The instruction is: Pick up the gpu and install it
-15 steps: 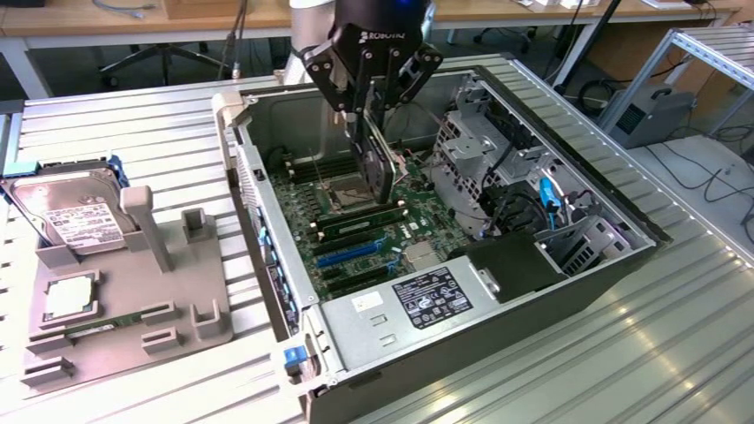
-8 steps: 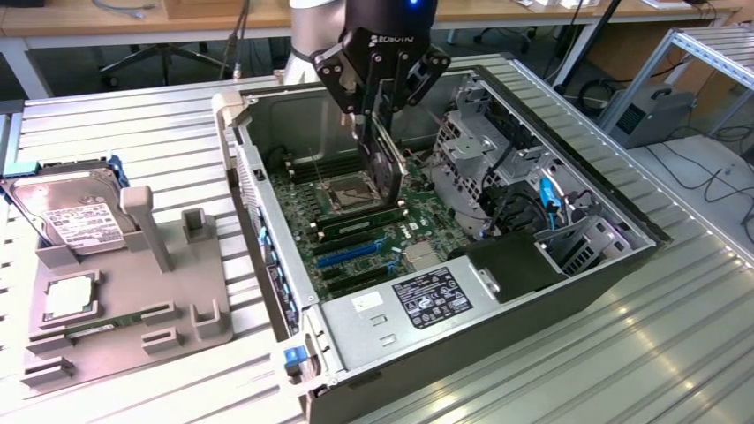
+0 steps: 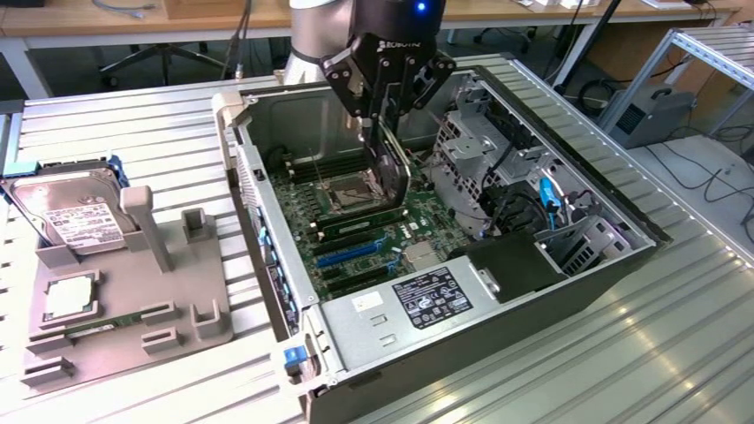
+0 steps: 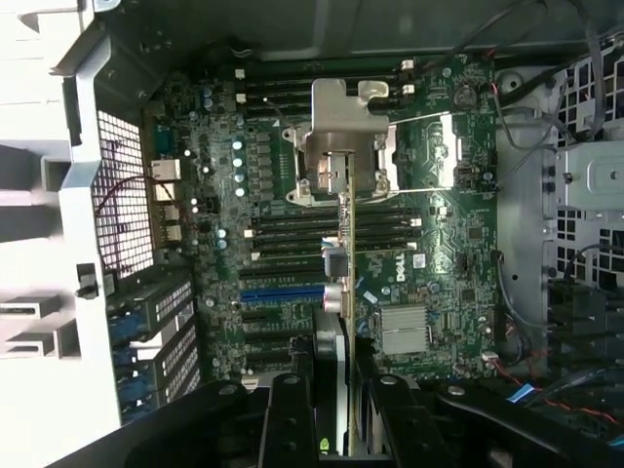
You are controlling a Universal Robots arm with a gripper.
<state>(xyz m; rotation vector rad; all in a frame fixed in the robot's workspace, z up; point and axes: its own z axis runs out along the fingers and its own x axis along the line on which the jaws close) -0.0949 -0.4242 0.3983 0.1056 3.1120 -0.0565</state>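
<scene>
At the exterior view's left, a boxy silver hard drive (image 3: 71,216) with a white label stood in a grey moulded plastic holder (image 3: 177,265) on the ribbed metal table (image 3: 141,124). To its right lay the open sheet-metal computer case (image 3: 253,190), its green motherboard (image 3: 425,216) exposed. Over the board, the black gripper (image 3: 383,119) pinched the thin, dark, flat gpu (image 3: 393,177) upright, with its fingers (image 4: 292,409) partly closed on the upper edge.
</scene>
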